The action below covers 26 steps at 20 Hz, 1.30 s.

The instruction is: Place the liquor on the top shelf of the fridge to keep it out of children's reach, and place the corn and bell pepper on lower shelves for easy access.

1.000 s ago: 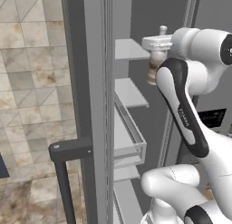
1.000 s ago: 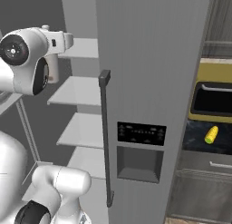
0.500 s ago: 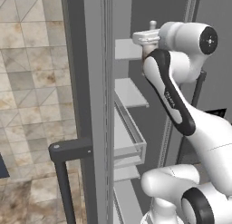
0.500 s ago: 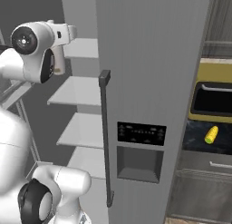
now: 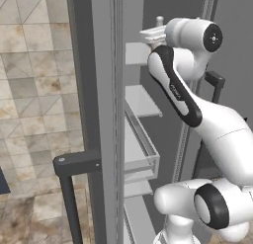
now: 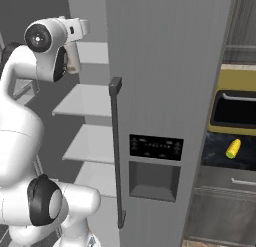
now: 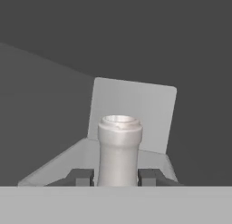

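Liquor (image 7: 118,148) sits clamped by its neck between our gripper (image 7: 117,177) fingers, long axis upright across them, cap up, the white top shelf (image 7: 156,114) just beyond.

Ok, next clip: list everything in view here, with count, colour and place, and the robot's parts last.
liquor: one, pale bottle, held upright between the fingers inside the fridge
fridge: one, grey, door open, black dispenser panel
shelves: several, white, stacked inside the fridge
door bin: one, clear-walled, on the open door
corn: one, yellow, on the dark counter right of the fridge
toaster oven: one, yellow, behind the corn
arm: one, white
fingers: two, dark, shut on the liquor
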Motion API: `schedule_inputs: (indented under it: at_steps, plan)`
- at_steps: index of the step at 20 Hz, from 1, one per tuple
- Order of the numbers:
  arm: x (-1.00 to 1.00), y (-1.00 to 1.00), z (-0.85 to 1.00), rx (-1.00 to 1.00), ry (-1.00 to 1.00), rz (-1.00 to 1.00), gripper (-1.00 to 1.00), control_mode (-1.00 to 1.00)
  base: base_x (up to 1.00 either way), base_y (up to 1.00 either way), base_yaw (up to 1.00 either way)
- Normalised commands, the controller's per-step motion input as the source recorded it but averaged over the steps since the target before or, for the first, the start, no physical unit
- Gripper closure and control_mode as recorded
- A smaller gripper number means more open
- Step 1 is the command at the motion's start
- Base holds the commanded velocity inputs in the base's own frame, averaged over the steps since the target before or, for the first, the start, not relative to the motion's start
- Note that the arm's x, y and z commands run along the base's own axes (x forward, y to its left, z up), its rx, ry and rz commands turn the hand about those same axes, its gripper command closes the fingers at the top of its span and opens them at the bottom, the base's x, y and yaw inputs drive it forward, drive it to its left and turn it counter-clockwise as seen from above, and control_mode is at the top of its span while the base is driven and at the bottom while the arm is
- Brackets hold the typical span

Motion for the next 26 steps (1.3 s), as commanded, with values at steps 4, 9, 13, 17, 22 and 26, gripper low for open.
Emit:
schedule_inputs:
  at_steps: [4, 9, 13, 17, 22, 26]
  plan:
    - [0.50, 0.00, 0.12, -0.02, 0.00, -0.01, 1.00, -1.00, 0.00, 0.00, 0.00]
    - [0.52, 0.00, 0.06, 0.00, 0.00, -0.02, 1.00, -1.00, 0.00, 0.00, 0.00]
    - [0.50, 0.00, 0.00, 0.00, 0.00, -0.05, 1.00, -1.00, 0.00, 0.00, 0.00]
    - [0.51, 0.00, 0.00, 0.00, 0.00, -0.04, 1.00, -1.00, 0.00, 0.00, 0.00]
    - [0.46, -0.01, -0.03, 0.01, 0.00, -0.04, 1.00, -1.00, 0.00, 0.00, 0.00]
    - [0.51, 0.00, -0.14, 0.07, 0.00, -0.06, 1.00, -1.00, 0.00, 0.00, 0.00]
